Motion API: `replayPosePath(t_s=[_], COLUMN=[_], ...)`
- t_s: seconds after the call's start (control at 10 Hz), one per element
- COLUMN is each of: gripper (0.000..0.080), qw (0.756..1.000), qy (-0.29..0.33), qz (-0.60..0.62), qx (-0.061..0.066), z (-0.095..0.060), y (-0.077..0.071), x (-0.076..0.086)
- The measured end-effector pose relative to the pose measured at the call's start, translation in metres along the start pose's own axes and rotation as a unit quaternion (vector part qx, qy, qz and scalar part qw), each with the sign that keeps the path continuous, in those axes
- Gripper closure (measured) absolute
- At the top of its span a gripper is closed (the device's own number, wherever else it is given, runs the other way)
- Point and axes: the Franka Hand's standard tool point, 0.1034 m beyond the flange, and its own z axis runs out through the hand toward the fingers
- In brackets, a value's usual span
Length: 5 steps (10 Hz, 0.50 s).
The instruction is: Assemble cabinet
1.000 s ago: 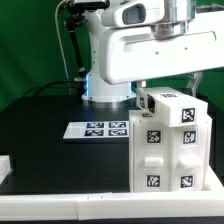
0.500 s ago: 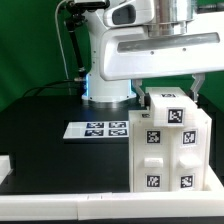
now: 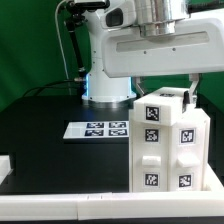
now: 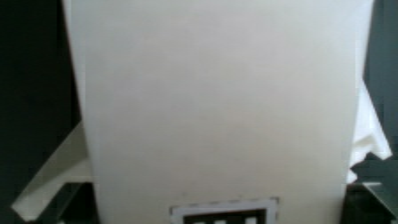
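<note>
The white cabinet (image 3: 168, 150) stands upright on the black table at the exterior view's right, with square tags on its front and side. Its top piece (image 3: 160, 108) carries a tag on its front face. My gripper (image 3: 166, 97) comes down from above with one finger on each side of that top piece and is shut on it. In the wrist view the white top piece (image 4: 210, 100) fills the picture, a tag (image 4: 228, 214) shows at its edge, and my dark fingers (image 4: 54, 203) flank it.
The marker board (image 3: 97, 129) lies flat on the table to the exterior view's left of the cabinet. The arm's base (image 3: 105, 88) stands behind it. A white part (image 3: 4, 166) shows at the left edge. A white rim (image 3: 90, 208) runs along the table's front.
The gripper has turned, and the top piece has turned with it, so its tagged face now lines up more squarely with the cabinet's front.
</note>
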Motion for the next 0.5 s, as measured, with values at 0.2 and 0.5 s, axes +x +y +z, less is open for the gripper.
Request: replayPosePath(t_s=[0.2, 0.5], gripper=[0.0241, 0.0241], qw=[0.998, 0.985], qy=[-0.002, -0.005], qz=[0.058, 0.171], qx=[0.005, 0.011], z=[0.0001, 0.0002], y=[0.0, -0.0016], x=[0.0009, 0.0007])
